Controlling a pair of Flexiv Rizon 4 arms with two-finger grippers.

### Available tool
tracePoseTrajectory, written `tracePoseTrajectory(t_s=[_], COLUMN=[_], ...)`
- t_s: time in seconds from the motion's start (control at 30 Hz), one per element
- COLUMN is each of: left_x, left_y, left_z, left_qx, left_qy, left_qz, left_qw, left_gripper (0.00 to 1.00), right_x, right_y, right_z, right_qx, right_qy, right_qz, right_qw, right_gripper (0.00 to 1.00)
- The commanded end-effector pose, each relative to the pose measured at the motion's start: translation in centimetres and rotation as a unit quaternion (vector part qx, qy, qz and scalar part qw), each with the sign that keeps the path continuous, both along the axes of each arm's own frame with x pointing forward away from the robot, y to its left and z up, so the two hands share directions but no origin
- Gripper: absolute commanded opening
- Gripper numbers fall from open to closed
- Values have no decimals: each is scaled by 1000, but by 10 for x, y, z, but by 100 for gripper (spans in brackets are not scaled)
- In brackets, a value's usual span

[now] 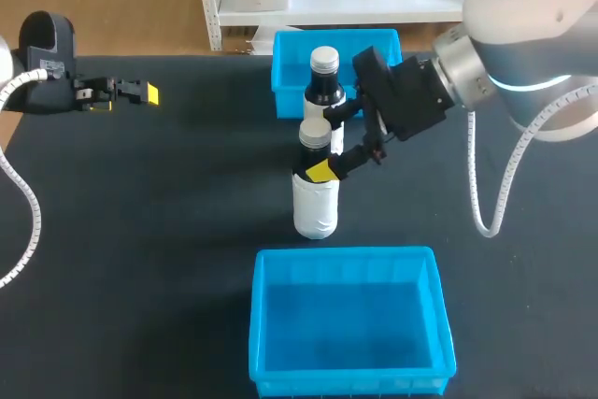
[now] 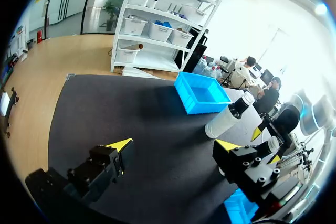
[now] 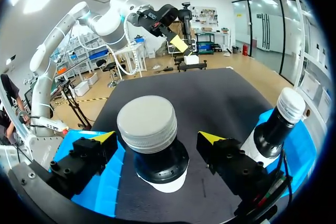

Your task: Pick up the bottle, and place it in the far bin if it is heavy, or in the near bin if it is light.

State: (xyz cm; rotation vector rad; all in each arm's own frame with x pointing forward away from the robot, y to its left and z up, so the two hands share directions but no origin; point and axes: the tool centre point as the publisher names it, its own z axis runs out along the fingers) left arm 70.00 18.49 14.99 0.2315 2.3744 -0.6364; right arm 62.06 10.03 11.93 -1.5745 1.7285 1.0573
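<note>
A white bottle (image 1: 316, 201) with a dark neck and silver cap (image 3: 147, 123) stands upright on the black table between the two bins. My right gripper (image 1: 338, 149) is open around its neck, one yellow tip on each side, with gaps showing in the right wrist view (image 3: 157, 138). A second, similar bottle (image 1: 323, 81) (image 3: 274, 124) (image 2: 227, 120) stands just behind it, in front of the far bin (image 1: 383, 44). The near bin (image 1: 346, 362) is empty. My left gripper (image 1: 131, 93) (image 2: 173, 145) hangs open at the table's far left, holding nothing.
The far bin (image 2: 202, 94) sits at the table's back edge, and the near bin (image 3: 107, 184) at the front edge. The right arm (image 1: 523, 63) comes in over the back right. Bare black mat (image 1: 149, 231) stretches to the left of the bottles.
</note>
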Motion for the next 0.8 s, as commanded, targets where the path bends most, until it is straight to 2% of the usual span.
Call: tracePoseTrajectory(t_s=[0.03,0.07,0.2,0.4,0.47,0.8], left_x=[0,0,0,0,0,0], left_y=[0,0,0,0,0,0], left_z=[0,0,0,0,0,0], left_qx=[0,0,0,0,0,0], left_qy=[0,0,0,0,0,0], left_qz=[0,0,0,0,0,0], left_qw=[1000,1000,1000,1000,1000,1000], left_gripper=[100,100,100,100,100,100], right_x=[2,2,2,3,3,3], right_y=[2,2,2,3,3,3], right_z=[-2,-2,-2,-3,-3,-3], right_qx=[3,3,4,5,6,9], right_qy=[1,1,3,3,4,6], right_qz=[2,2,2,2,2,1], right_qw=[1000,1000,1000,1000,1000,1000], right_gripper=[85,83,87,82,71,50])
